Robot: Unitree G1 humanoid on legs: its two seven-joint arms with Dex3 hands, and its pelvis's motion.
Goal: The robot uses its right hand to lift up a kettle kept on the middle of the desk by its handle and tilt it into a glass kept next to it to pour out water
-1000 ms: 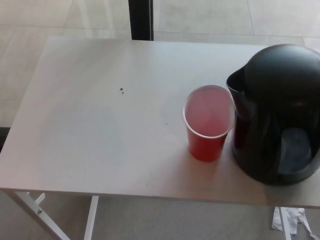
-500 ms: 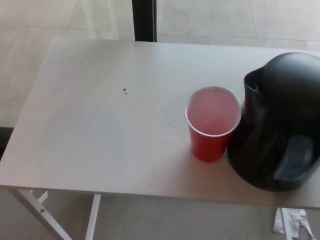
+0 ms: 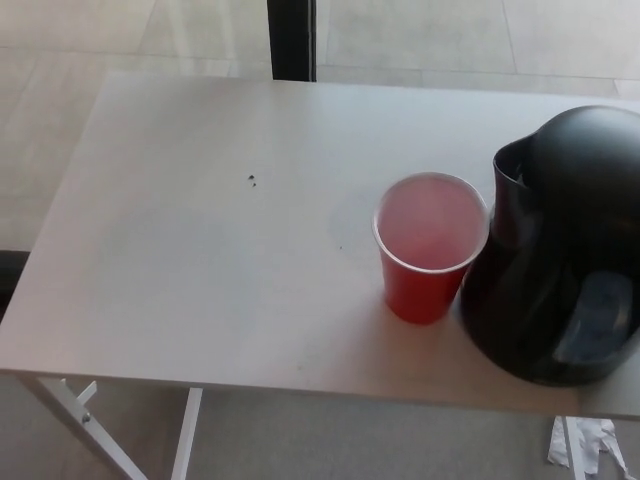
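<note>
No hand in view so grip unknown; black kettle [image 3: 560,250] just right of, about touching, red cup [image 3: 428,245], pour seemingly over.

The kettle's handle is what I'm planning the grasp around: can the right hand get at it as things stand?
Probably yes: the kettle sits at the picture's right edge, with the red cup on its left only. Neither the handle nor the hand shows.
</note>
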